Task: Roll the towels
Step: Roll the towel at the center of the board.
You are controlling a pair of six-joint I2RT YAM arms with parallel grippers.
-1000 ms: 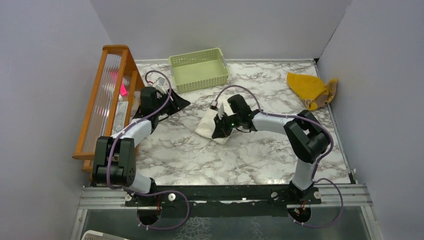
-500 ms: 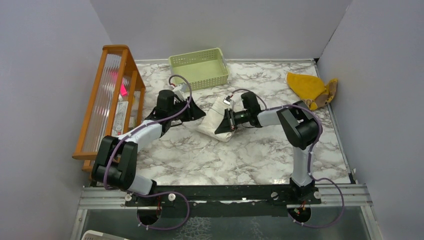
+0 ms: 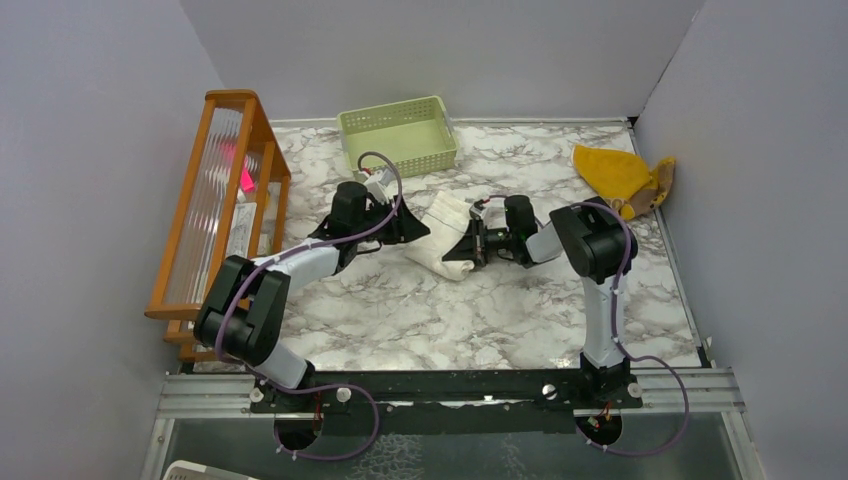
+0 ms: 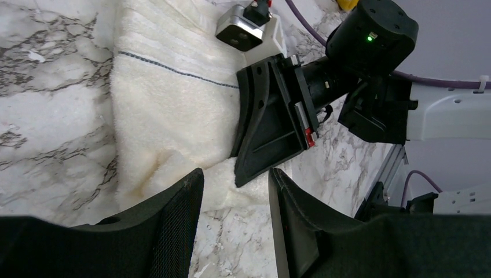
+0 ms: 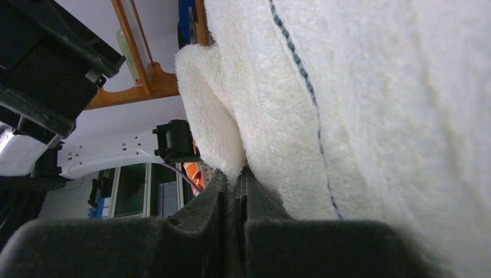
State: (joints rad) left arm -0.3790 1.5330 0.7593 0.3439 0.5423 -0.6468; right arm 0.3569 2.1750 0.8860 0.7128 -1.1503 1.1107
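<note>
The cream-white towel [image 3: 438,235] lies folded on the marble table between my two grippers; its blue stitch line shows in the left wrist view [image 4: 168,98]. My right gripper [image 3: 466,246] is shut on the towel's near edge, a fold of it [image 5: 214,121] pinched between the jaws [image 5: 235,188]. My left gripper [image 3: 413,232] is open at the towel's left side, its jaws [image 4: 236,182] spread just short of the towel's corner, touching nothing. The mustard-yellow towel [image 3: 622,180] lies crumpled at the back right.
A pale green basket [image 3: 397,138] stands at the back centre. A wooden rack [image 3: 215,200] stands along the left edge of the table. Grey walls close in the table on three sides.
My left gripper has moved right, from near the rack to the towel's left side. My right gripper has shifted back and right with the towel's edge held, dragging the towel slightly toward the back.
</note>
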